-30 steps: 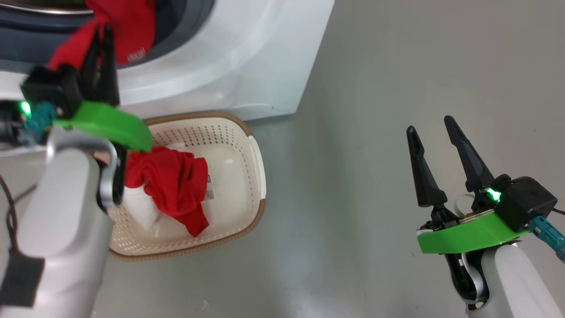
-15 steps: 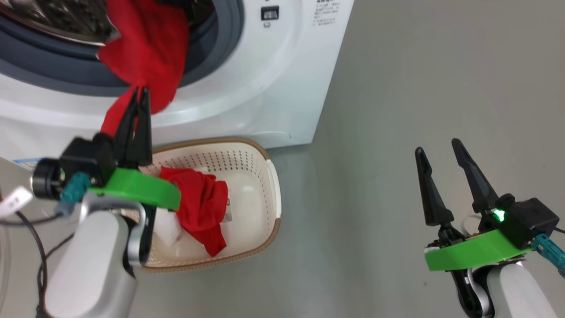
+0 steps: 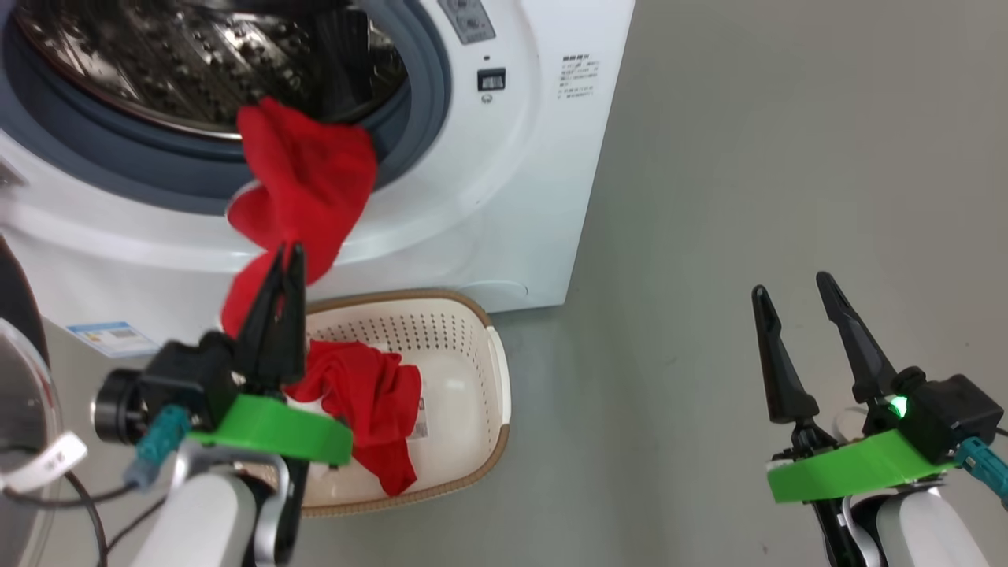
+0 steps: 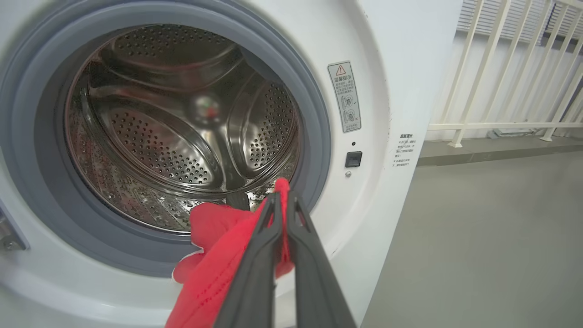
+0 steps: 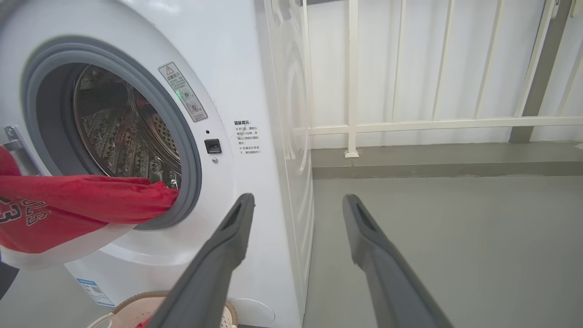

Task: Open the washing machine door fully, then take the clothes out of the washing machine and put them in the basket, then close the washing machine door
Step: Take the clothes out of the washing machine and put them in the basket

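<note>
Right now you have two red garments to count. One red garment [image 3: 307, 173] is pinched between the pressed-together fingers of your left gripper [image 3: 287, 260]. It stretches from the fingertips up to the lower lip of the grey gasket [image 3: 425, 94], where its far end touches the rim of the opening. The right wrist view shows white trim and white lettering on it [image 5: 68, 214]. The left wrist view shows the same pinch, with red cloth bunched on the left of the two closed fingers [image 4: 255, 255].

The other red garment [image 3: 370, 394] lies crumpled inside the single cream basket [image 3: 472, 315]. This basket sits on the floor [image 3: 748, 157], just in front of the one washing machine [image 3: 535, 197] and below your left gripper.

You can see into the steel drum [image 3: 197, 55], and in the left wrist view the part of it that shows holds no cloth apart from the end you are holding. The washing machine door [image 3: 24, 394] is swung open at the left edge of the head view, where its glass bowl shows.

Your right gripper [image 3: 791, 283] hangs over bare floor, well apart from the basket. Its two fingers are spread wide and nothing is between them. One blue label sticker [image 3: 110, 337] sits low on the machine's front.
</note>
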Motion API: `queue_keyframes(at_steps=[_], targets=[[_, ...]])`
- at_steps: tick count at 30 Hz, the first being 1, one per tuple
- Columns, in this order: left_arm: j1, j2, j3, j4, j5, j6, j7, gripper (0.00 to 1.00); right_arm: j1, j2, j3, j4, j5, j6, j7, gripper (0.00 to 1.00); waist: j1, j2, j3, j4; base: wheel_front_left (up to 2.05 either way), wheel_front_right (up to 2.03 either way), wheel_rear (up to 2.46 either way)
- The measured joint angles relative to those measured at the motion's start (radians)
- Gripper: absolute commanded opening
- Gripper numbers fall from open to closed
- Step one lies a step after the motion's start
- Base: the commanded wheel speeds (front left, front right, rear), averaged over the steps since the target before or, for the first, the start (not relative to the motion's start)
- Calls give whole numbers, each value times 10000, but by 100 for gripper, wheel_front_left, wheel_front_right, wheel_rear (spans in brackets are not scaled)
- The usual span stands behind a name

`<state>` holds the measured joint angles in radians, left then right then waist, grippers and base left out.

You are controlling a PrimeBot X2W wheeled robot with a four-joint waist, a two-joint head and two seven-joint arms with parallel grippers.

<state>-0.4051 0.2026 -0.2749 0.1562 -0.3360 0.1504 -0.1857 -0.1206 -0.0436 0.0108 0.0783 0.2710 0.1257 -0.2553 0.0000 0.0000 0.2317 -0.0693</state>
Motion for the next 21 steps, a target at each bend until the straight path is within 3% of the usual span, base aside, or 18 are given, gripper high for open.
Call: queue_keyframes(at_steps=[14,21], targets=[[1390,17,-500,-1971,-13,399,627,0,419,8,-165,10,-2,0,0,100,0,0,-802,93,0,0,0],[1461,46,-527,-2034,-17,472,786,0,660,8,-148,-15,-2,0,0,100,0,0,-828,147,0,0,0]])
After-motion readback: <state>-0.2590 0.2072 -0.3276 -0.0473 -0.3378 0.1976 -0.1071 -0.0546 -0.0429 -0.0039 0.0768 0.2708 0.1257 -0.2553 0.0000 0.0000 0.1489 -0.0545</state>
